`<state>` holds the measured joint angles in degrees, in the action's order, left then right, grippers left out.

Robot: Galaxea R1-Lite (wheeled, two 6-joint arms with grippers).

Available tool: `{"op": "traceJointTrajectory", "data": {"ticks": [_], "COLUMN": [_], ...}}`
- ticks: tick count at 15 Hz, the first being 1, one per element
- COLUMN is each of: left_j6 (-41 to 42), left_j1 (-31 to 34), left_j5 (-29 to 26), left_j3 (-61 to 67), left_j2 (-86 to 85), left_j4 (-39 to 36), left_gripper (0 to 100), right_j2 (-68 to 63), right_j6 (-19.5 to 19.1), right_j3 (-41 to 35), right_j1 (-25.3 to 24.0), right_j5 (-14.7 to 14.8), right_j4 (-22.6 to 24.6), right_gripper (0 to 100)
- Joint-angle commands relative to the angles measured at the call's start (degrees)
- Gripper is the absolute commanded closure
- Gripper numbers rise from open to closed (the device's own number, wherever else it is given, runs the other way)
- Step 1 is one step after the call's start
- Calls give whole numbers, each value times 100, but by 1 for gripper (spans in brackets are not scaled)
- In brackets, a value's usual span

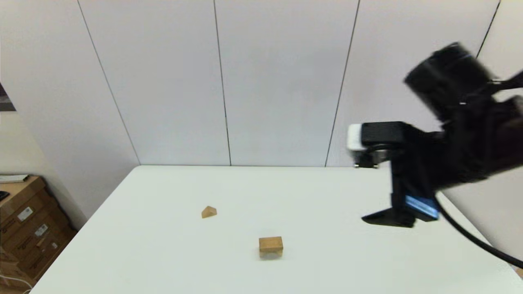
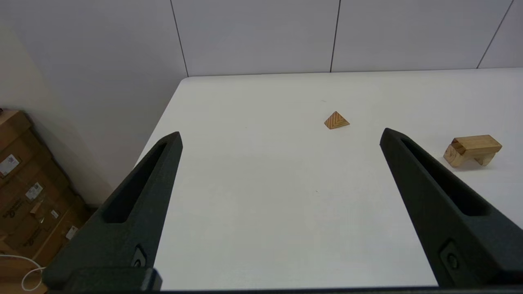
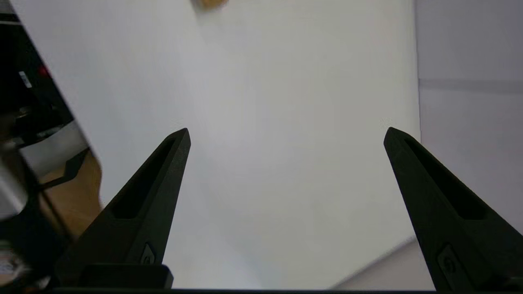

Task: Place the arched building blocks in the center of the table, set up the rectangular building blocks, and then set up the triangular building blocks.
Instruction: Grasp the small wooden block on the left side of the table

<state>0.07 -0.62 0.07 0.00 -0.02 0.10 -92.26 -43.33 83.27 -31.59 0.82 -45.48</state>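
The left gripper [image 2: 280, 139] is parked near the table's [image 1: 163, 253] front edge, jaws spread and empty. Mid-table, the slab [image 2: 478, 143] already lies on the arch [image 2: 457, 156], so two steps look done. Farther off to the left, the triangle [image 1: 208, 212] sits apart, not yet placed. The right gripper [image 3: 286, 134] hangs released over the table's right side.
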Motion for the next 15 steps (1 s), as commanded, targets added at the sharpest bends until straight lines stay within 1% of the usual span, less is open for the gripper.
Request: {"op": "traceJointTrajectory", "data": {"ticks": [1,3,5,6,7,8,11,13,15], "left_j6": [1,1,1,1,1,1,1,1,1], "left_j1": [1,1,1,1,1,1,1,1,1], "left_j5": [1,1,1,1,1,1,1,1,1], "left_j3": [0,0,0,0,0,0,0,0,0], "left_j2": [2,2,2,2,2,2,2,2,2], "left_j4": [-1,8,-1,-1,8,-1,-1,-1,8], "left_gripper": [0,0,0,0,0,0,0,0,0], "right_j2": [3618,4515,5236,5649,6018,6334,7292,7591,7749], "right_j6": [158,342,377,395,421,448,474,483,571], "right_j3": [-2579,-3133,-3634,-3924,-4126,-4320,-4882,-5049,-5163], "right_j1": [1559,1814,2139,2385,2508,2658,3018,3211,3378], "right_j5": [77,85,103,182,358,454,472,472,454], "right_j4": [-13,-13,-4,-4,4,13,4,4,13], "right_gripper": [0,0,0,0,0,0,0,0,0]}}
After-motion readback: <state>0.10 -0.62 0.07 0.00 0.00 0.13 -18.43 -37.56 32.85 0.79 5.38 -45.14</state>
